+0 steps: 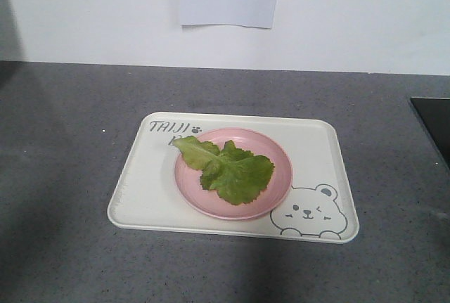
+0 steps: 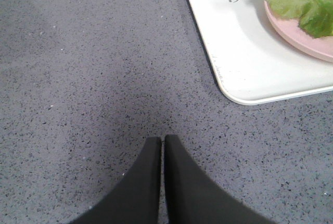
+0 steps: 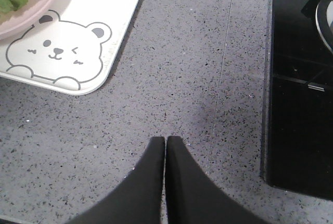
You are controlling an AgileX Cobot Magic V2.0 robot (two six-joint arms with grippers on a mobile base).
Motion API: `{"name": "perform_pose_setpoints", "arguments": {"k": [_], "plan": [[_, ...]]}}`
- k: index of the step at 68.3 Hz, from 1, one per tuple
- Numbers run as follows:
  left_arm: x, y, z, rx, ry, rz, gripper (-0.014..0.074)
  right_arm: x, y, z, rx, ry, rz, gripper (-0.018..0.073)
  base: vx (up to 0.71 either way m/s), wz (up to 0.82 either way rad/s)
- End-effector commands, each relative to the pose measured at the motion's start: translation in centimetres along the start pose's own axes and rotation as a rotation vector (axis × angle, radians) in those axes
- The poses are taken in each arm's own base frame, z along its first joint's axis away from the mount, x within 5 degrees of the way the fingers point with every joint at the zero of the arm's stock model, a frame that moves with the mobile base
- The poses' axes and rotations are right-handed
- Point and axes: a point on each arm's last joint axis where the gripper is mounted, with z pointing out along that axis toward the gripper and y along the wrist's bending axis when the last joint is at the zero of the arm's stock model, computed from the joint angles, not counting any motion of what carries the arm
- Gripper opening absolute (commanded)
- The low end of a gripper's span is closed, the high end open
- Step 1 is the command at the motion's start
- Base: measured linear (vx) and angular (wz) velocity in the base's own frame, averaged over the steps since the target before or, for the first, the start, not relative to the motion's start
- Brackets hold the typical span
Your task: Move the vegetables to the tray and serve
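Grey speckled counter (image 1: 63, 176): stone-look worktop that carries everything; both arms wait over bare stretches of it
Black hob (image 3: 302, 104): dark glass panel off the tray's right end; a metal rim shows at its top corner, too cropped to name
Tray (image 1: 140, 183): cream-white rectangle with rounded corners lying flat on the counter, lettering at the far left, bear drawing at the near right
Pink plate (image 1: 274, 190): round, sits inside the tray near its middle
Lettuce (image 1: 232, 171): one frilly green leaf lying on the plate, its paler rib pointing to the far left corner; that end sticks out over the plate rim, above the tray
Left gripper (image 2: 162, 140): dark fingers pressed together, holding nothing, near the tray's left near corner but apart from it
Right gripper (image 3: 165, 140): fingers likewise closed and empty, between the tray's bear corner and the hob
Step in hand: the leaf is on the tray by way of the plate, so I judge the transfer done and the serving still to come
Next move: each gripper must spread, reach its own end of the tray, and pinch the raised rim; lift both ends level so plate and leaf do not slide
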Motion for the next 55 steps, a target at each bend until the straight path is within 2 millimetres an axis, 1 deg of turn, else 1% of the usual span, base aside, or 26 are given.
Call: {"name": "perform_pose_setpoints", "arguments": {"k": [1, 5, 12, 25, 30, 36, 41, 50, 55], "plan": [[-0.9, 0.0, -1.0, 0.004, -0.099, -0.018, -0.0006, -1.1, -0.2, -0.5, 0.017, -0.075, -0.005, -0.001, 0.0, 0.0], [-0.4, 0.2, -1.6, -0.015, -0.141, -0.016, -0.0006, -1.1, -0.2, -0.5, 0.017, -0.075, -0.005, -0.001, 0.0, 0.0], [1.3, 0.4, -1.6, -0.034, -0.261, -0.041, -0.0006, -1.1, -0.1, -0.5, 0.011, -0.077, 0.0, -0.001, 0.0, 0.0], [6.1, 0.6, -0.3, -0.086, -0.56, -0.091, -0.0006, -1.1, -0.1, -0.5, 0.01, -0.077, 0.001, -0.001, 0.0, 0.0], [7.7, 0.6, 0.3, -0.098, -0.624, -0.107, -0.0006, -1.1, -0.1, -0.5, 0.01, -0.077, 0.001, -0.001, 0.0, 0.0], [9.4, 0.5, 1.1, -0.101, -0.671, -0.117, -0.0006, -1.1, -0.1, -0.5, 0.01, -0.077, 0.001, -0.001, 0.0, 0.0], [10.5, 0.5, 1.8, -0.102, -0.695, -0.116, -0.0006, -1.1, -0.1, -0.5, 0.01, -0.077, 0.001, -0.001, 0.0, 0.0], [12.1, 0.4, 2.8, -0.095, -0.725, -0.135, -0.0006, -1.1, -0.1, -0.5, 0.01, -0.077, 0.001, -0.001, 0.0, 0.0], [12.4, 0.4, 2.9, -0.084, -0.714, -0.164, -0.0006, -1.1, -0.1, -0.5, 0.01, -0.077, 0.001, -0.001, 0.0, 0.0]]}}
